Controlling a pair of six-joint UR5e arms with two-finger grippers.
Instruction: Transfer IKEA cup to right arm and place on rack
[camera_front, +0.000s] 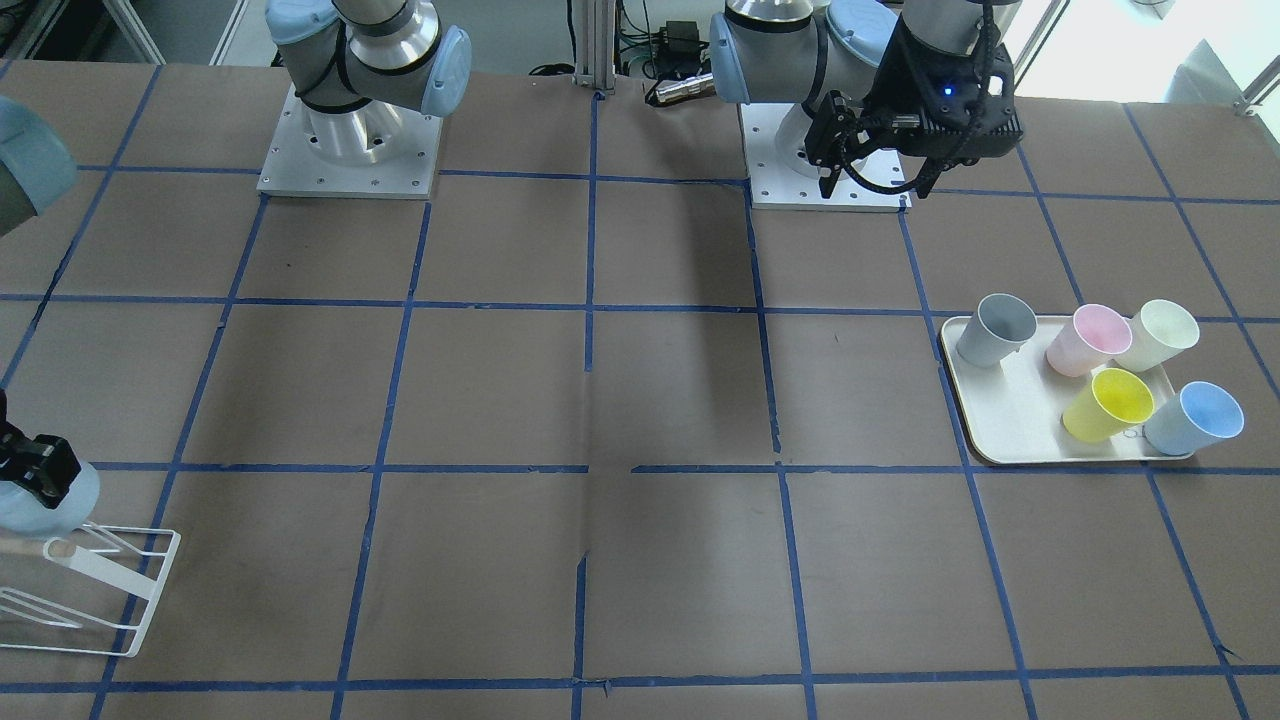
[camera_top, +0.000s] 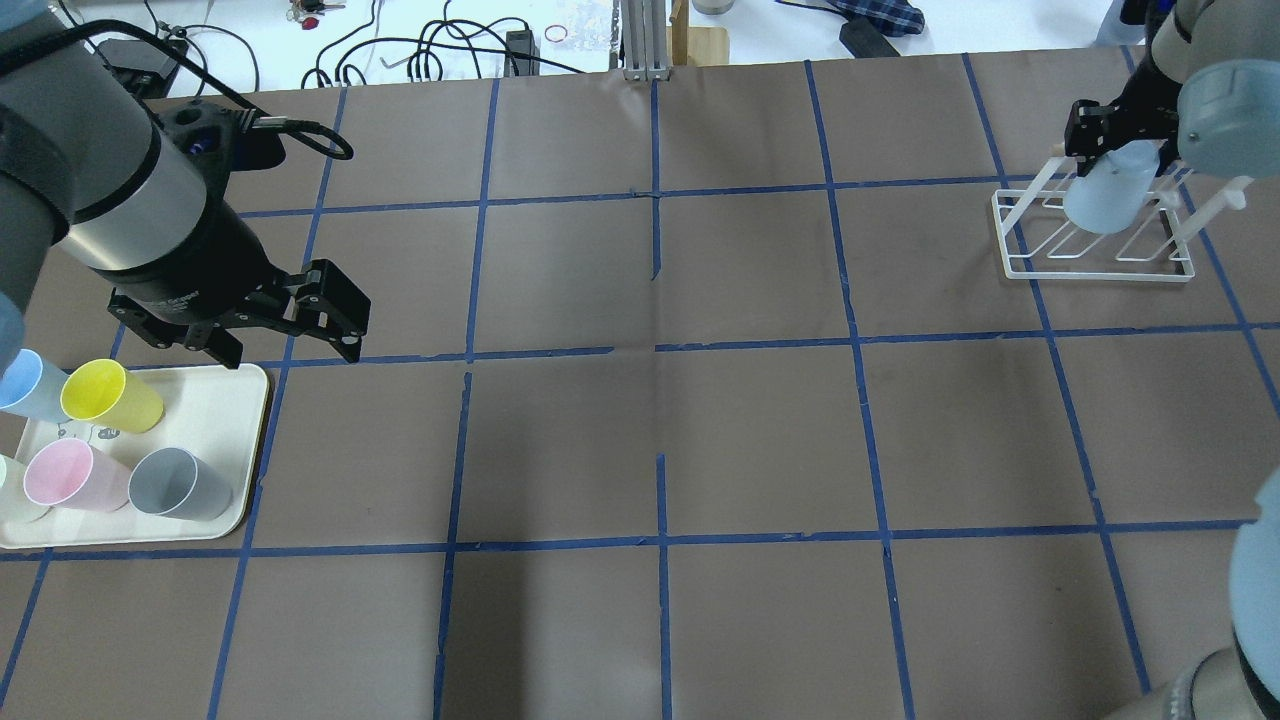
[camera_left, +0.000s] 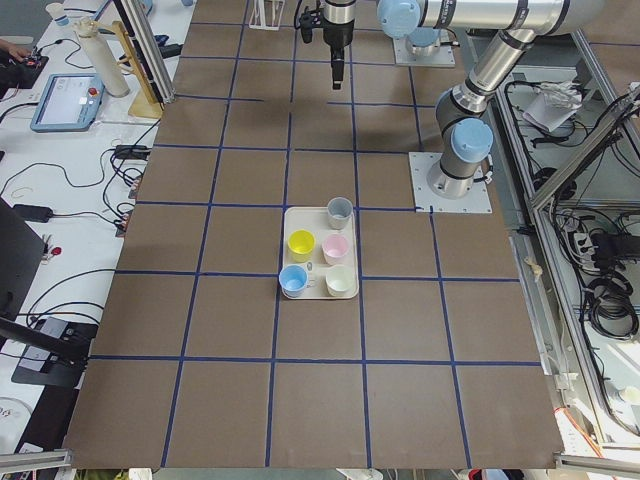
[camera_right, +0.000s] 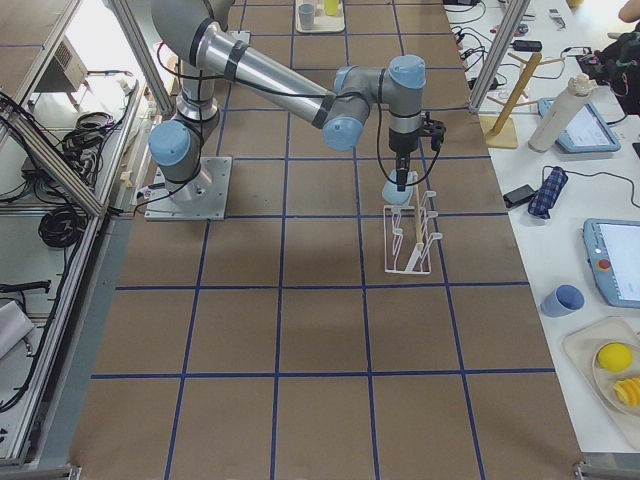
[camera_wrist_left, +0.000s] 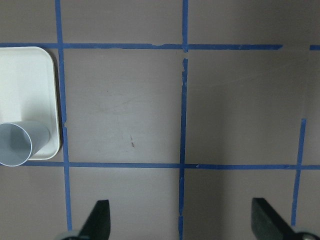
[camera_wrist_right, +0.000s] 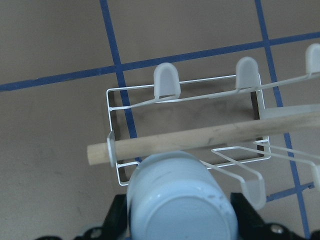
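Fingers (camera_wrist_right: 244, 215), right gripper (camera_wrist_right: 180, 222): opening on 2 opposite sides of the IKEA cup (camera_wrist_right: 180, 200), with a black pad at each side of its wall.
Fingers (camera_wrist_left: 97, 222), left gripper (camera_wrist_left: 182, 222): spread wide, with nothing between them.
IKEA cup: pale blue and mouth down, its closed base toward the wrist camera. It hangs over 1 end of the rack (camera_wrist_right: 175, 82), beside the end of the wooden dowel (camera_wrist_right: 200, 137). Whether it touches a prong cannot be told.
Rack: white wire, standing on the table (camera_top: 760, 430) at the robot's far right.
Right arm (camera_right: 290, 90): reaches out over the rack, with the gripper pointing down.
Left gripper position: above bare table, about a grid square from the tray (camera_top: 250, 400).
Tray: cream, carrying 5 upright cups: grey cup (camera_front: 995, 330), pink cup (camera_front: 1088, 340), cream cup (camera_front: 1160, 335), yellow cup (camera_front: 1108, 404) and second blue cup (camera_front: 1195, 418).
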